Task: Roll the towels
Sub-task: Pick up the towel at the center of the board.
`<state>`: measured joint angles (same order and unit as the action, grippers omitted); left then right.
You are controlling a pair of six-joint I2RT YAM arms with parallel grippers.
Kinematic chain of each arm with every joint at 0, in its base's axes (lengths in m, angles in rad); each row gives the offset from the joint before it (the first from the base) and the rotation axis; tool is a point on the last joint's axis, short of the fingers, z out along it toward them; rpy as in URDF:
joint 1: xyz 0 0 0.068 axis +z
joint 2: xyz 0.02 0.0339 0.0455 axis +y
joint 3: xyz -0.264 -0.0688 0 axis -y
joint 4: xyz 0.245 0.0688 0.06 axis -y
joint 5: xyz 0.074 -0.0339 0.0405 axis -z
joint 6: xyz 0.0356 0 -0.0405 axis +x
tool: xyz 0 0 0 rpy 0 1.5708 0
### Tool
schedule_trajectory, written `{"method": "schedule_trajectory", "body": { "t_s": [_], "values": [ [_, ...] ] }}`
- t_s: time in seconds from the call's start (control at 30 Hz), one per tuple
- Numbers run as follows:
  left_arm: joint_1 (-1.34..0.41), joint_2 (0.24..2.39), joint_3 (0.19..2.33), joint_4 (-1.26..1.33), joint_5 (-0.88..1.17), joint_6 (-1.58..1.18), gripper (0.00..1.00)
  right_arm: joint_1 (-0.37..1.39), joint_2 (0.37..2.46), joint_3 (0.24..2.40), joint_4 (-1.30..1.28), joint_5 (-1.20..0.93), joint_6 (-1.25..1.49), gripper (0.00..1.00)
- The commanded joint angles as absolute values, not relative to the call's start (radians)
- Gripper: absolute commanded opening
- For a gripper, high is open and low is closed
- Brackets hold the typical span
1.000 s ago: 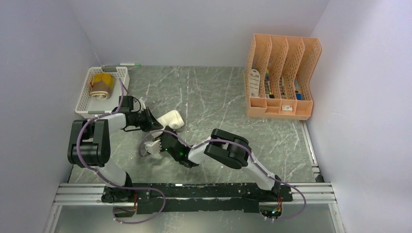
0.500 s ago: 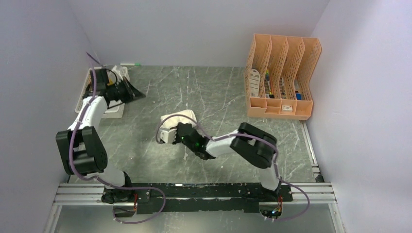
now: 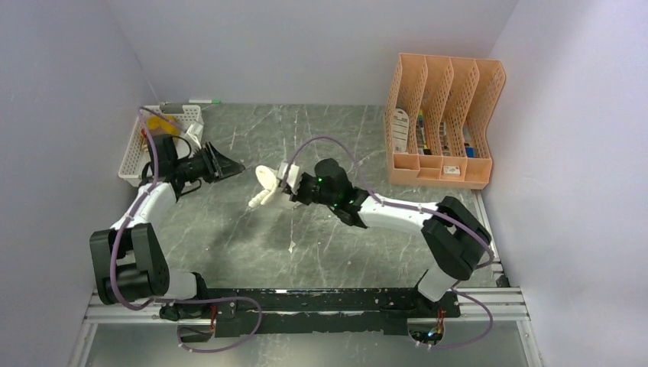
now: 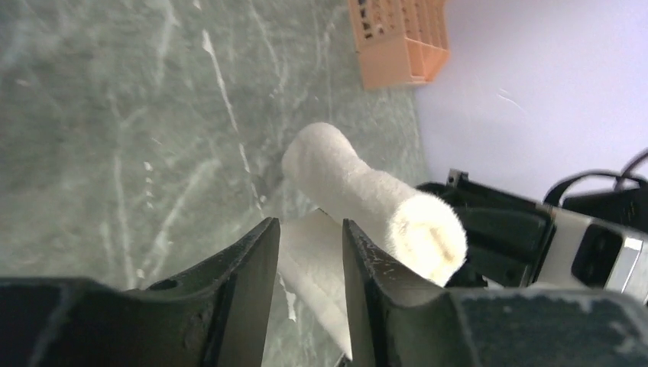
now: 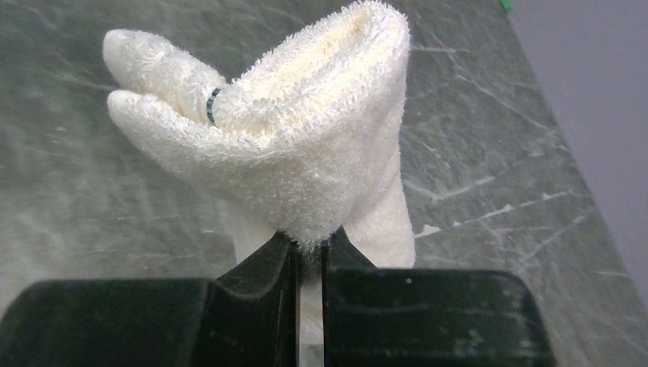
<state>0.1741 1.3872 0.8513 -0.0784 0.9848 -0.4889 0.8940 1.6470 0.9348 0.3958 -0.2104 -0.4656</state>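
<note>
Above the grey marbled counter point(image 3: 328, 245) between pale walls point(image 3: 306, 46), the right end effector point(image 5: 308, 243) pinches a cream-white terry towel point(image 5: 306, 145); the left end effector point(image 4: 309, 227) gapes empty, half-hiding a white basket point(image 3: 130, 160).

Robot lab test cell — plain pale walls point(image 3: 306, 46) box in a grey marble-look desk point(image 3: 344, 256); left arm point(image 3: 126, 256) & right arm point(image 3: 451, 237) bolted to a metal rail point(image 3: 111, 307), w/ orange file rack point(image 3: 443, 115), white basket point(image 3: 130, 160).

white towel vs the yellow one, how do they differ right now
The white towel is loosely folded and held up by the right gripper; the yellow towel lies in the basket, partly hidden by the left arm. One is cream, the other mustard. Both are small cloths.
</note>
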Motion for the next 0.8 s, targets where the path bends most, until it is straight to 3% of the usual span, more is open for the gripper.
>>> {"method": "schedule_trajectory", "body": {
  "t_s": [0.0,0.1,0.2,0.33,0.43,0.47,0.77],
  "values": [
    [0.174,1.318,0.765,0.249,1.133,-0.617,0.52,0.849,1.564,0.916,0.397,-0.506,-0.349,0.00],
    [0.174,1.324,0.774,0.382,1.144,-0.666,0.66,0.830,1.545,0.937,0.348,-0.661,-0.359,0.00],
    [0.174,1.348,0.779,0.601,1.178,-0.746,1.00,0.808,1.545,0.982,0.275,-0.822,-0.363,0.00],
    [0.173,1.410,0.772,0.984,1.291,-0.900,0.99,0.785,1.556,1.048,0.189,-0.935,-0.361,0.00],
    [0.174,1.488,0.682,1.706,1.294,-1.217,0.99,0.741,1.560,1.063,0.211,-1.026,-0.273,0.00],
    [0.175,1.520,0.669,1.800,1.288,-1.274,0.99,0.719,1.565,1.064,0.246,-1.077,-0.217,0.00],
    [-0.045,1.544,0.776,1.815,1.438,-1.127,0.99,0.642,1.691,1.097,0.654,-1.374,0.228,0.00]
  ]
}}
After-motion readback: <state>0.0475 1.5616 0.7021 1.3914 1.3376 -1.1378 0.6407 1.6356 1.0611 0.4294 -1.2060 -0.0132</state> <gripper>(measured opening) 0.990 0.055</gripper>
